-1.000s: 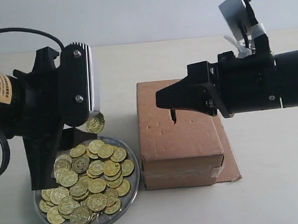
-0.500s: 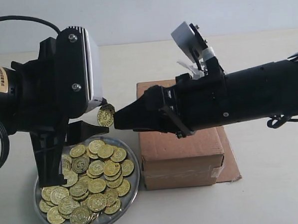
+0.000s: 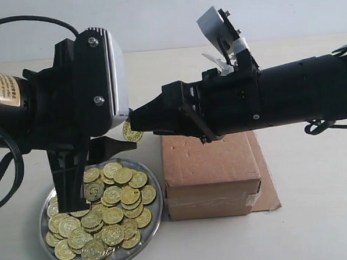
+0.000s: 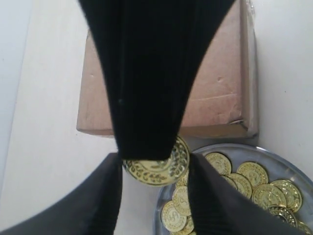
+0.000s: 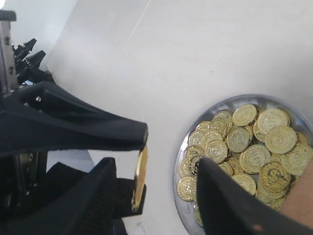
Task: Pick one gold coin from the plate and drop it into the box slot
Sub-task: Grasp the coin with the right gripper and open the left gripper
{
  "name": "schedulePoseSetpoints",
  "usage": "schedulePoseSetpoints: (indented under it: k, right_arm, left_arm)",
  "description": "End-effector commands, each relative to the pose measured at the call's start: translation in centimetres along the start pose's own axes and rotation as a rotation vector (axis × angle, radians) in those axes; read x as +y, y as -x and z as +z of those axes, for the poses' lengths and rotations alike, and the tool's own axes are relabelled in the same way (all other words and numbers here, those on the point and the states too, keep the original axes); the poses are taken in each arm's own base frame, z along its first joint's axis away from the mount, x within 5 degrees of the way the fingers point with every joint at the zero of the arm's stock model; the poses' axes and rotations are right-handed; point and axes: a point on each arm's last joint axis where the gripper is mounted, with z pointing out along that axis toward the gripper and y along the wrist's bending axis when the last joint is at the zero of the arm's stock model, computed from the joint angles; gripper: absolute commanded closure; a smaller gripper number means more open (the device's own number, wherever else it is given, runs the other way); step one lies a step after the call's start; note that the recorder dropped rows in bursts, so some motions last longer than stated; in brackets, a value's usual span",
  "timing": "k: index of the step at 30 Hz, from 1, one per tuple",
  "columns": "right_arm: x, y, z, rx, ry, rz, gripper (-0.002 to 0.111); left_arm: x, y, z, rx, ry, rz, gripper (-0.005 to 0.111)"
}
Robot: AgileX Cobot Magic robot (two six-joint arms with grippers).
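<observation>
Finds one gold coin [image 3: 129,133] raised clear of the plate [image 3: 160,207], at centre-left of the exterior view, above the plate's upper right rim and just left of the box [image 3: 213,163]. Notes the left gripper [image 4: 155,169] clenched on the coin across its rim, flat face toward the left wrist camera. Notes the right gripper [image 5: 155,165] reaching across from the right of the exterior view, fingers spread wide and straddling the coin edge-on, without contact on either face. Judges the step in hand to be a handover from left to right. Cannot locate the box slot: hidden behind the right arm in the exterior view and behind the black fingers in the left wrist view. Recommends centring the coin between the right pads, then closing squarely on both flat faces, away from the left fingertips at the rim. Recommends releasing the left clamp only after a firm right grip; otherwise risks a drop onto the heaped coins [image 3: 108,209] or the table [image 3: 318,227]. Advises an edge-down carry, lined up with the slit before release, to prevent jamming at the cardboard.
</observation>
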Motion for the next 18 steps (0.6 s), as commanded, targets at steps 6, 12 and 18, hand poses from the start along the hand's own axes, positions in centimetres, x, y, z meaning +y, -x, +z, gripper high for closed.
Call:
schedulePoseSetpoints:
  k: [6,12,18]
  right_arm:
    - [-0.01,0.20,0.07,-0.009,-0.010,-0.003,0.060]
    - [-0.01,0.20,0.07,-0.009,-0.010,-0.003,0.067]
    - [-0.01,0.20,0.07,-0.009,-0.010,-0.003,0.089]
  left_arm:
    - [-0.24,1.12,-0.01,-0.053,0.022,0.032,0.077]
    - [-0.01,1.28,-0.03,-0.070,0.048,0.031,0.077]
    - [0.02,1.30,-0.03,-0.072,0.051,0.031,0.077]
